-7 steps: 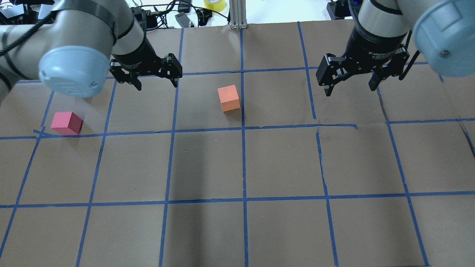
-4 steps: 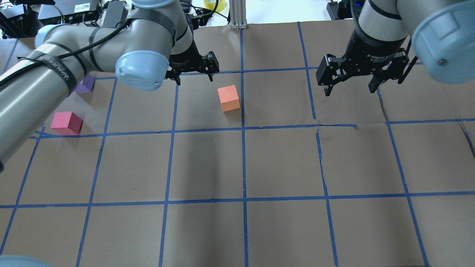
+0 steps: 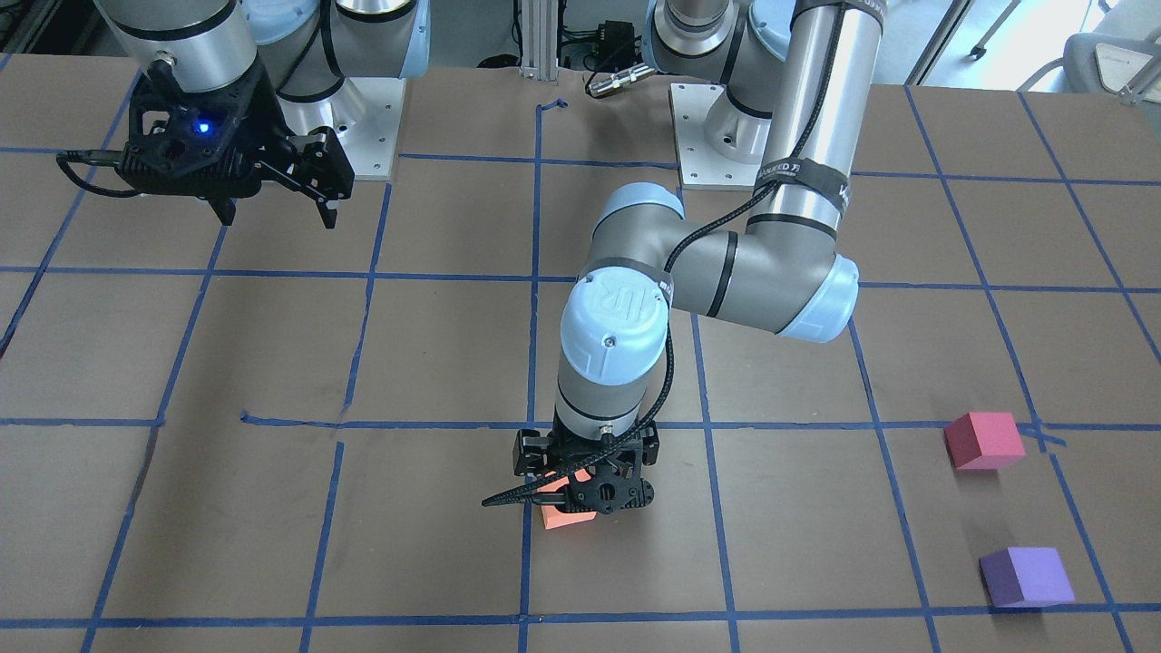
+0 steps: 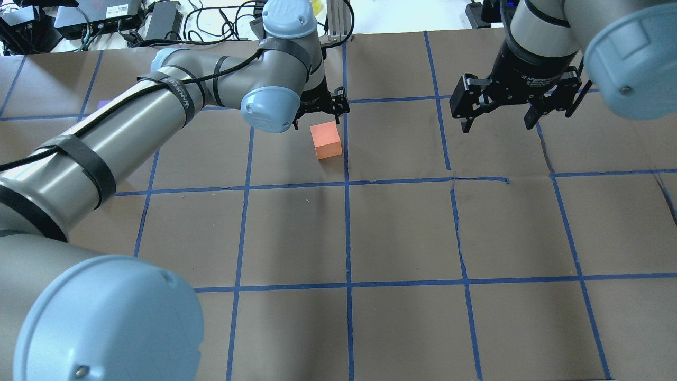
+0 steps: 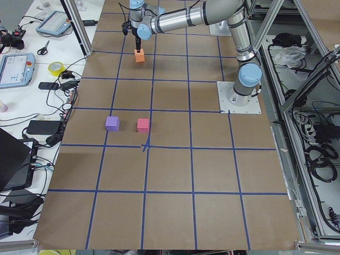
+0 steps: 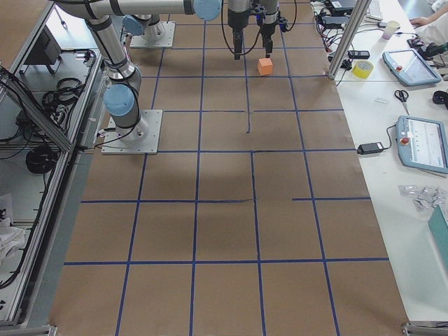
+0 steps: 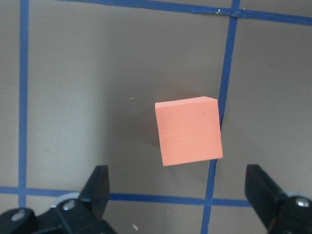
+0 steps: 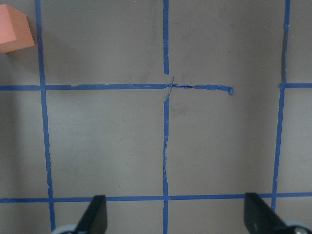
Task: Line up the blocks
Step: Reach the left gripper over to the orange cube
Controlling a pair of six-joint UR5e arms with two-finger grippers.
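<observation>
The orange block [image 4: 326,140] sits beside a blue grid line at the table's far middle. My left gripper [image 4: 317,117] hovers open just over it. In the left wrist view the orange block [image 7: 188,130] lies just ahead of the two spread fingers [image 7: 97,187]. The pinkish-red block [image 3: 984,440] and the purple block [image 3: 1025,576] stand apart on the robot's far left. In the overhead view my left arm hides the pinkish-red block. My right gripper [image 4: 497,119] hangs open and empty above the far right squares.
Brown paper with a blue tape grid [image 4: 349,286] covers the table. An aluminium post [image 4: 338,21], cables and a yellow tape roll [image 5: 55,68] lie past the far edge. The arm base plates [image 3: 726,136] are on the robot's side.
My left arm has swung right from the far left squares to above the orange block, its gripper still open. The right arm and the orange block have not moved.
</observation>
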